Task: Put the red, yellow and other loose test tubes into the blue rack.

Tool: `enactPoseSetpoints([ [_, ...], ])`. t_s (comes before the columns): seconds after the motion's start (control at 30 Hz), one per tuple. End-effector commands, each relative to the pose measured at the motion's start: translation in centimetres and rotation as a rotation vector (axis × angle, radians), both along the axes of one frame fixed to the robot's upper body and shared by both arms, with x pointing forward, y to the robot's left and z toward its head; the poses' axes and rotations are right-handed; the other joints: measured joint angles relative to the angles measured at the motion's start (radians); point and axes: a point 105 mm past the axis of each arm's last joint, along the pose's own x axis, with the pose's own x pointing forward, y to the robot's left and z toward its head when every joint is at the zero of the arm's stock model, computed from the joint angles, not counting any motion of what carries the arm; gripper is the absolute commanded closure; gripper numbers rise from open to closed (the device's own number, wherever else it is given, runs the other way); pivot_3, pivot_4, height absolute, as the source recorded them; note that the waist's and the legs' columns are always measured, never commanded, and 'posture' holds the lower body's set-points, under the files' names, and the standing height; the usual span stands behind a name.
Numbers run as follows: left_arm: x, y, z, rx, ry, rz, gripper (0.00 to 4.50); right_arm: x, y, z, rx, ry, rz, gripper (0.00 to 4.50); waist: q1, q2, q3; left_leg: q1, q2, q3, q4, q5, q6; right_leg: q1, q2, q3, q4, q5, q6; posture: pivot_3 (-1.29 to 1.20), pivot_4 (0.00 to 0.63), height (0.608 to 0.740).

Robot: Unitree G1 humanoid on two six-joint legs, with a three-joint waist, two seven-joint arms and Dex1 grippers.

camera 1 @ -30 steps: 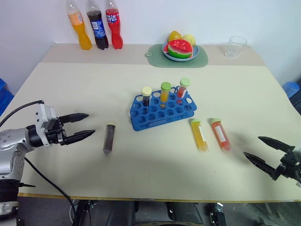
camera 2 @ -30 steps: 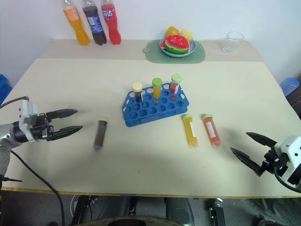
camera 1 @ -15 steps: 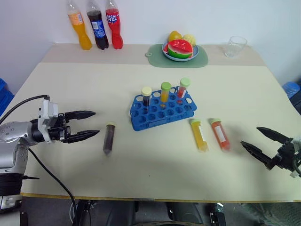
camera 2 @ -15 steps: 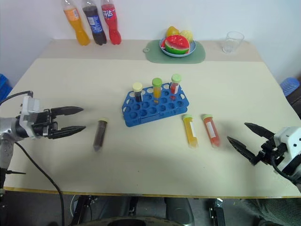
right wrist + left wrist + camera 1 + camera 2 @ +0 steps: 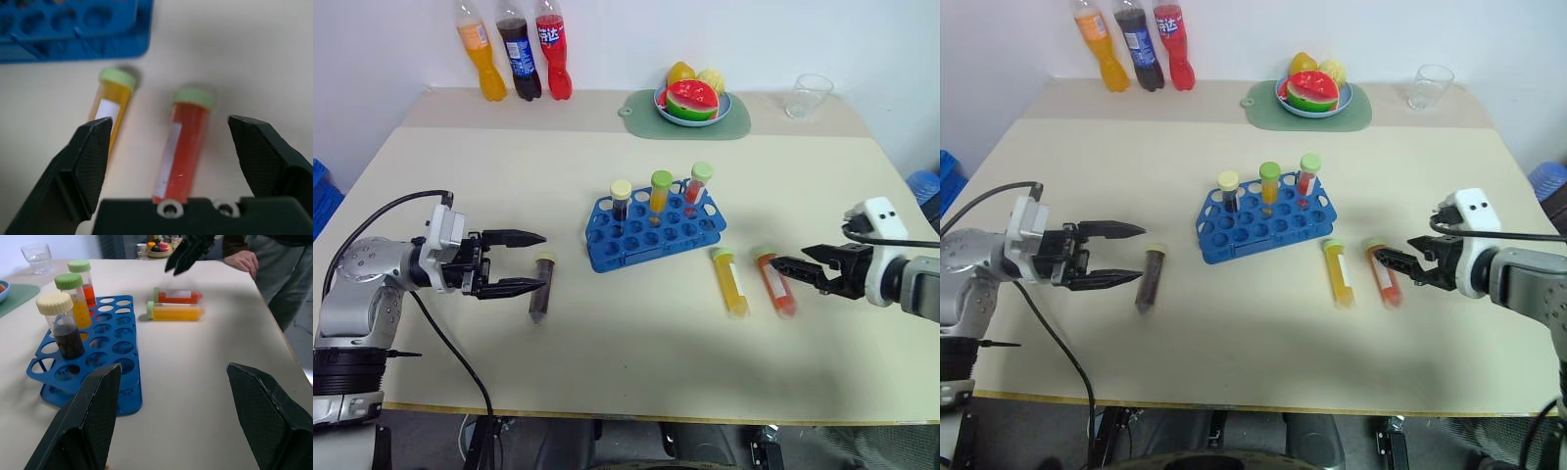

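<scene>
My right end effector, fingers wide and empty, should straddle the red tube at mid-length before closing. It lies flat on the desk just ahead of the fingertips, right of the yellow tube, near the blue rack.

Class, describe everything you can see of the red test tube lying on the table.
The red test tube is a clear tube of red liquid with a pale green cap and a white label strip. It lies flat on the table, cap toward the blue rack, beside the yellow tube without touching it. The right gripper hangs open just over it.
</scene>
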Motion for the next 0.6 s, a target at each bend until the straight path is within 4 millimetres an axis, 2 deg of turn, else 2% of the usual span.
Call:
enactPoseSetpoints([
  [0.03,-0.4,-0.5,0.1,0.001,-0.021,-0.017,0.98,0.7,0.0,-0.6,-0.02,0.072,-0.038,0.33,-0.001,0.0,0.0,0.0,0.0,0.0,0.0,0.0,0.0,0.0,0.0,0.0,0.0,0.0,0.0,0.0,0.15,0.74],
  [0.3,-0.8,-0.8,-0.3,-0.02,-0.015,0.014,0.98,3.6,-0.3,-0.8,-0.025,0.155,-0.162,0.33,-0.007,0.0,0.0,0.001,0.0,0.001,0.0,0.0,0.0,-0.001,0.0,0.0,0.001,0.0,0.0,0.0,0.15,0.74],
  [0.4,-1.3,-1.0,-0.5,-0.027,-0.008,0.019,0.98,4.1,-0.2,-1.6,-0.047,0.2,-0.176,0.33,-0.006,0.0,0.0,0.0,0.0,0.001,0.0,0.0,0.0,-0.002,0.001,0.0,0.001,0.0,0.0,0.0,0.15,0.74],
  [0.57,-1.8,-1.1,-0.6,-0.038,-0.001,0.039,0.98,3.8,-0.3,-3.2,-0.144,0.248,-0.147,0.33,-0.003,0.0,0.0,-0.001,0.0,0.001,0.0,0.0,0.0,-0.002,0.0,0.0,0.001,0.0,0.0,0.0,0.15,0.74],
  [0.6,-1.9,-1.1,-0.6,-0.038,0.0,0.042,0.95,3.8,-0.5,-3.5,-0.16,0.251,-0.146,0.59,-0.003,0.0,0.0,-0.001,0.0,0.001,0.0,0.0,0.0,-0.002,0.0,0.0,0.001,0.0,0.0,0.0,0.15,0.74],
])
